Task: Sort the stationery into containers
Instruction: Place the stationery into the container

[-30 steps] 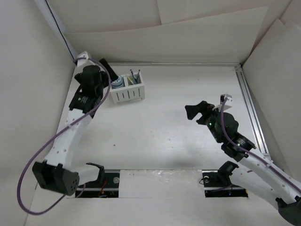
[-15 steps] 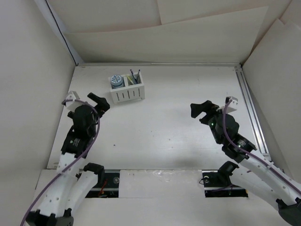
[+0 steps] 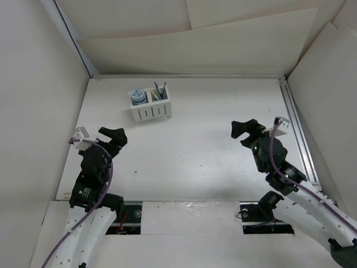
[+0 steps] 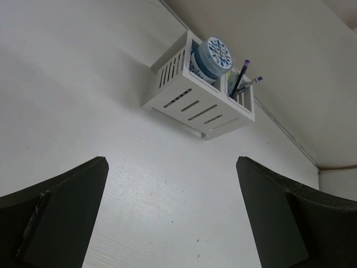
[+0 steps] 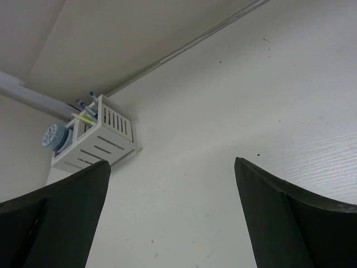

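The white slatted container [image 3: 152, 110] stands at the far left of the table. A blue-and-white lidded jar [image 3: 137, 96] fills its left section, and thin pens [image 3: 160, 89] stand upright in its right one. In the left wrist view the container [image 4: 189, 100], the jar [image 4: 215, 53] and the pens [image 4: 242, 85] lie well ahead of my left gripper [image 4: 172, 164], which is open and empty. The right wrist view shows the container [image 5: 103, 146] far off to the left, with a yellow-green pen [image 5: 85, 118] in it. My right gripper [image 5: 172, 164] is open with nothing in it.
In the top view my left gripper [image 3: 113, 137] hangs near the table's left side and my right gripper [image 3: 244, 131] at mid-right. A metal rail [image 3: 295, 123] runs along the right edge. Beige walls close in the back and sides.
The left arm has drawn back from beside the container toward the near left edge. The right gripper has drifted slightly right. Both grippers stayed open.
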Available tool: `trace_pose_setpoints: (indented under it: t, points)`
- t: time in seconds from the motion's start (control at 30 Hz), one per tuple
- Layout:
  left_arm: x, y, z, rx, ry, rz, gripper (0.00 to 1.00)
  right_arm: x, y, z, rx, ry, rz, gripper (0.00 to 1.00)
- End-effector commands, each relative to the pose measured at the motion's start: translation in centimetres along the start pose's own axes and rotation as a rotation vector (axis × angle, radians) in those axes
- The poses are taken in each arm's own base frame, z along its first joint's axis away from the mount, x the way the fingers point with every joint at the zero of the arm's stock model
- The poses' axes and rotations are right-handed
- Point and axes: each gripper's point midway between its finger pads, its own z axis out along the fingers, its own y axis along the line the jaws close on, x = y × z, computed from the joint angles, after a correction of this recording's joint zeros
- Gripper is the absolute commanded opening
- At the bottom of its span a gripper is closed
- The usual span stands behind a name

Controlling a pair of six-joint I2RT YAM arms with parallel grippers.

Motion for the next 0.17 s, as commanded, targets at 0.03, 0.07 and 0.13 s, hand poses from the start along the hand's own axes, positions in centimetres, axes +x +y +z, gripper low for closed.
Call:
trace_pose_setpoints:
  t: [0.03, 0.07, 0.13]
  points:
    - [-0.84, -1.67, -0.37, 0.069, -0.009, 0.007, 1.00, 0.46, -0.39, 0.37, 0.027, -0.001, -0.003, 0.99]
    - [-0.74, -1.93, -0.20, 0.077, -0.004, 0.007, 1.00, 0.47, -0.39, 0.37, 0.027, -0.001, -0.003, 0.99]
    - [-0.60, -2.18, -0.04, 0.087, 0.004, 0.019, 1.00, 0.47, -0.39, 0.37, 0.027, -0.001, -0.003, 0.99]
